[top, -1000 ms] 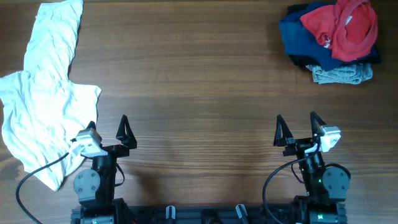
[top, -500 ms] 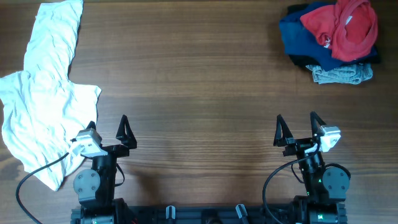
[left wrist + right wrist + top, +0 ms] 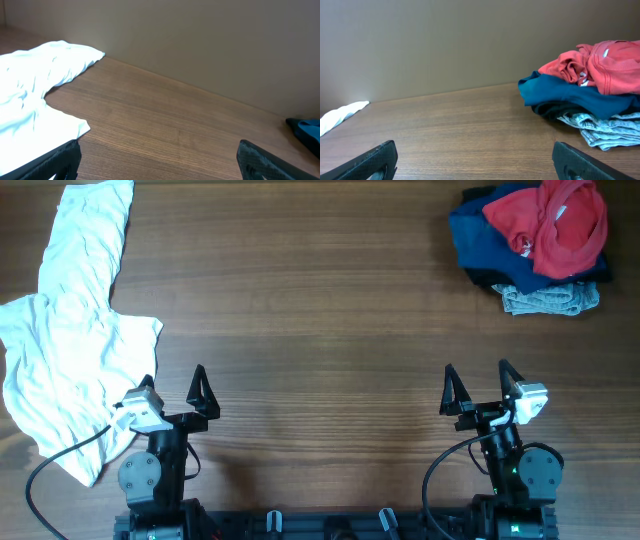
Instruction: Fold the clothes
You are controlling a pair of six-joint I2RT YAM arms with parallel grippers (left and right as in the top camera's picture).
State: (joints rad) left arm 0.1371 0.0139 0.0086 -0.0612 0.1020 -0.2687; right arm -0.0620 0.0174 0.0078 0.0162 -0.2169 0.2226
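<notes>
At the near edge of the wooden table point(image 3: 320, 320), we see the left gripper point(image 3: 173, 380) and the right gripper point(image 3: 477, 375) poised above the wood, each with its fingers spread wide and holding nothing. Along the left edge, a crumpled white shirt point(image 3: 70, 330) runs from beside the left gripper to the far-left corner. In the far-right corner we find a red T-shirt point(image 3: 555, 225) bunched atop a dark blue piece point(image 3: 480, 230), with a light blue denim piece point(image 3: 550, 300) at their near side.
</notes>
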